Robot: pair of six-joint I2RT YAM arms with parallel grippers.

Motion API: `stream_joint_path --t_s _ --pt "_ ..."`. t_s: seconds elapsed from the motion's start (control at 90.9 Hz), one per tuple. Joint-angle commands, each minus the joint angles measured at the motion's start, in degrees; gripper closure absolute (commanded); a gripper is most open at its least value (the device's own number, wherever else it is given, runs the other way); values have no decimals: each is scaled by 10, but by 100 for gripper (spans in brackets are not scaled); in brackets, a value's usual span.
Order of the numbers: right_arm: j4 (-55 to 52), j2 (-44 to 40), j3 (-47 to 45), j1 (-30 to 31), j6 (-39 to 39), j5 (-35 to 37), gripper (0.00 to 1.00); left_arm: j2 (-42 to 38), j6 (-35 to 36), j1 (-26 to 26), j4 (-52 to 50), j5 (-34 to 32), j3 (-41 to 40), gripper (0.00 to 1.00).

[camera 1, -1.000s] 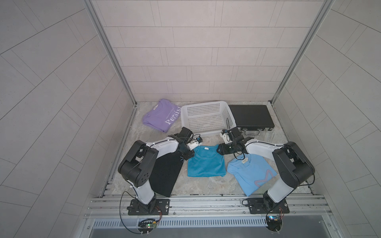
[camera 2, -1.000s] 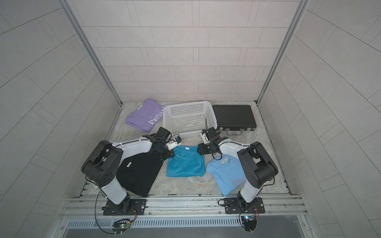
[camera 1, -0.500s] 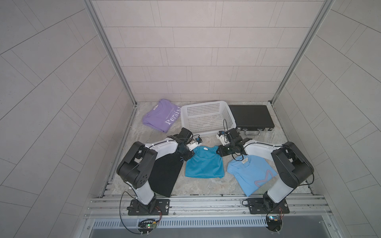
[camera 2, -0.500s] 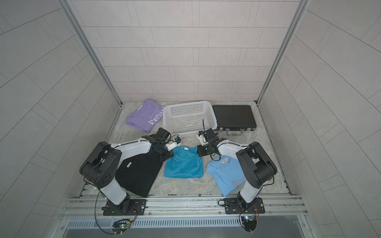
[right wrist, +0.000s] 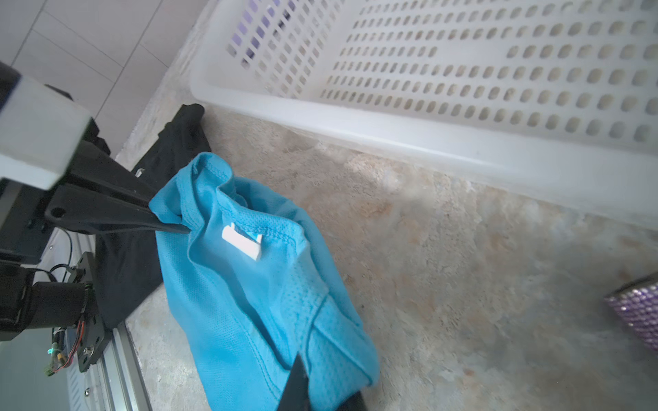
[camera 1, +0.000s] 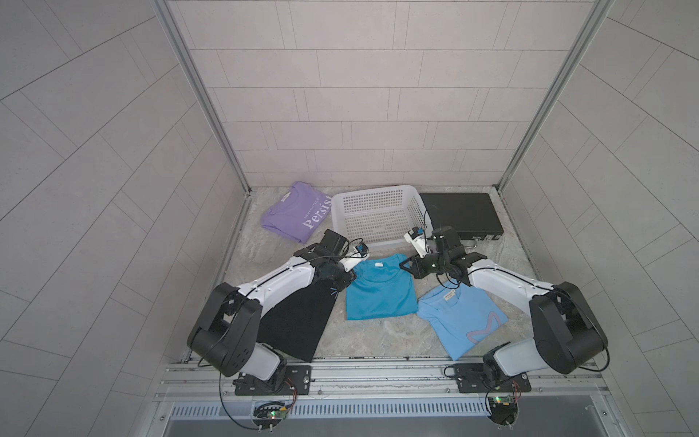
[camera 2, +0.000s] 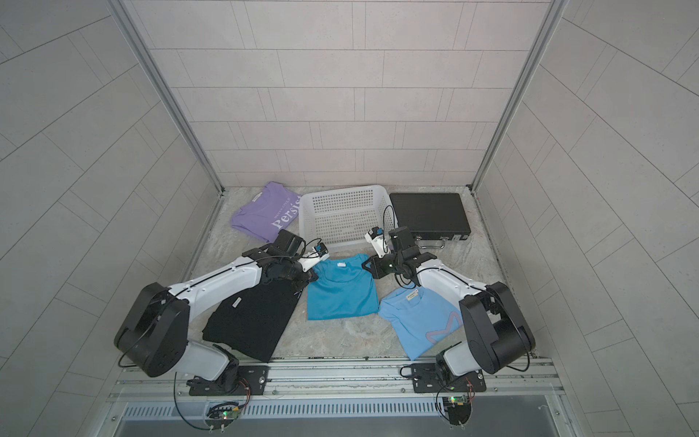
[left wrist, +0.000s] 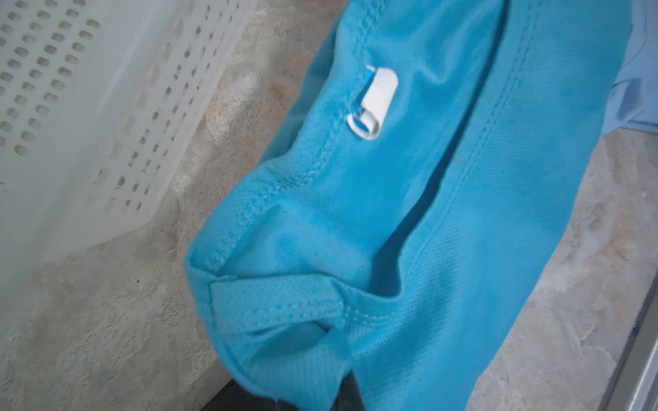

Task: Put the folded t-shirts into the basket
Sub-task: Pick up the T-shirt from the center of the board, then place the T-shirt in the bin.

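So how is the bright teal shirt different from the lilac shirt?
The bright teal folded shirt is plain; the lilac folded shirt has white "Persist" lettering. The left gripper and right gripper pinch the teal one's collar-end corners; the lilac one lies untouched. Both sit outside the white mesh basket.

Bright, even light, soft shadows; top views sharp; wrist views blurry, perhaps from motion.

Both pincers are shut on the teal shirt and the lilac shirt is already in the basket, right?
Not quite. Both top views show the lilac shirt lying on the table beside the basket, not in it. The rest holds: the left pincer and the right pincer are shut on the teal shirt.
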Motion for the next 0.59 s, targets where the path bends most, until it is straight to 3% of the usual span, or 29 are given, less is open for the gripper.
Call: stream_joint_path --t_s 0.0,0.297,0.583 --pt "-17 -35 7 -3 -41 -32 100 -29 -6 -1 -23 27 -8 100" --pt "-44 -84 57 -34 -54 -40 100 -91 -29 4 -41 6 38 100" --pt "-104 -64 158 -52 -49 -22 100 -47 -62 27 -98 13 172 100"
